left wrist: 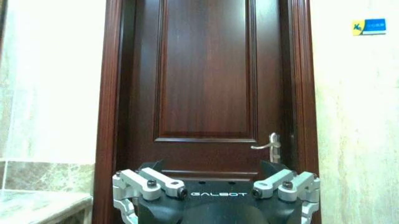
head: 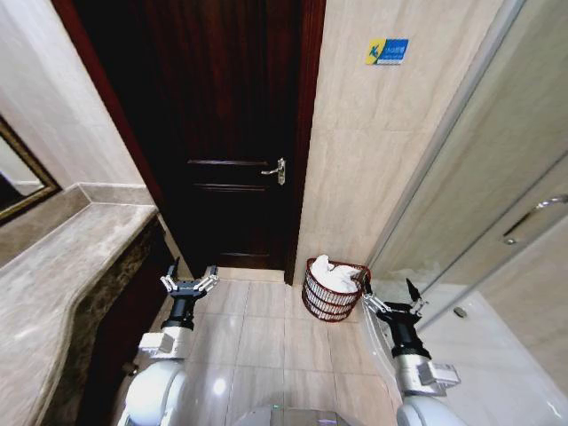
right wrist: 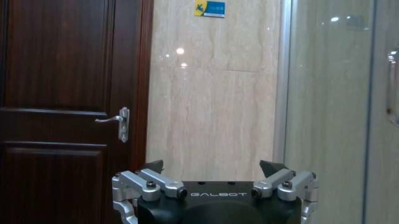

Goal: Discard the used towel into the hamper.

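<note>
The hamper (head: 335,302), a small round reddish-brown wire basket, stands on the floor against the tiled wall, just right of the door. A crumpled white towel (head: 331,274) lies inside it, rising above the rim. My right gripper (head: 389,297) is open and empty, held low just right of the hamper and pointing forward. In the right wrist view the right gripper (right wrist: 212,166) faces the wall with its jaws spread. My left gripper (head: 188,283) is open and empty in front of the door, and the left gripper (left wrist: 212,166) faces the door panel.
A dark wooden door (head: 232,133) with a silver handle (head: 276,170) is shut straight ahead. A stone counter (head: 62,266) runs along the left. A glass shower partition (head: 497,213) stands on the right. Tiled floor (head: 266,337) lies between the arms.
</note>
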`<state>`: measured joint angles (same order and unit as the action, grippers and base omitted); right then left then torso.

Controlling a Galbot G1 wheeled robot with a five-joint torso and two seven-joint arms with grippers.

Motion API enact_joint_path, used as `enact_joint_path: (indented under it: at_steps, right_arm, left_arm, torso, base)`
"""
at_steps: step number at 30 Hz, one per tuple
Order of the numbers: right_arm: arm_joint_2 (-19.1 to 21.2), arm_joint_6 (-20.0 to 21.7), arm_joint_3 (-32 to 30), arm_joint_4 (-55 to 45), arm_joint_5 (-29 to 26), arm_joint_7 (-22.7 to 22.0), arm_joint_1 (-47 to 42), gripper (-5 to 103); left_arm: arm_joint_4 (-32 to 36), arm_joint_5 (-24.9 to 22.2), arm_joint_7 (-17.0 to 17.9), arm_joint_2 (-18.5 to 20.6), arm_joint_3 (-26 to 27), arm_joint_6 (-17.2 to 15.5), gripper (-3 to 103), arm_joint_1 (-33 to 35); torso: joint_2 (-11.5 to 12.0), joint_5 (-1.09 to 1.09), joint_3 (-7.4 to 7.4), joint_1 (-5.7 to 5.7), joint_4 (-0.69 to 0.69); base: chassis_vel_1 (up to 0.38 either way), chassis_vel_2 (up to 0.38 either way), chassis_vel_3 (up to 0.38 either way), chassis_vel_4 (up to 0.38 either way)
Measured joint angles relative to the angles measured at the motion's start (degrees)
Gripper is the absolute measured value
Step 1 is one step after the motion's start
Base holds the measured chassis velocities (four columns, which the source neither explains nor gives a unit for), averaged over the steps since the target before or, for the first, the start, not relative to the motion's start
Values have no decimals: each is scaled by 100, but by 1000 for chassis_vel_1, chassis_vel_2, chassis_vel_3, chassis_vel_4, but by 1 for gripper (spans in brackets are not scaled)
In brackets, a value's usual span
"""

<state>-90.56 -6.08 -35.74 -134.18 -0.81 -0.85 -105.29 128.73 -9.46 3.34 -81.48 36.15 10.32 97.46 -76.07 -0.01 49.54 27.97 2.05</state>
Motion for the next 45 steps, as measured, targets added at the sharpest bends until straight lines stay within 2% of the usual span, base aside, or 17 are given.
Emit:
enact_joint_path:
  at_steps: [28,33,45]
  right_arm:
    - [-1,-46,-3,21,-5,17,-11,100]
    - [0,-51,-11,14,-8,17,-24,100]
    - [0,-68,-5,9,-11,20,-40,100]
  left_arm:
    - [27,-13,-41,-1,22,19,100,35]
    - [32,-12,-43,-9,16,23,100,40]
    - [64,-8,-53,-11,10,25,100,44]
  torso:
    - [13,1,-9,-8,-4]
    - [16,1,-9,-7,0]
    - [16,0,-10,-8,-1]
  base:
    - [153,-153,-163,153]
    - [144,-137,-157,148]
    - [148,-145,-152,152]
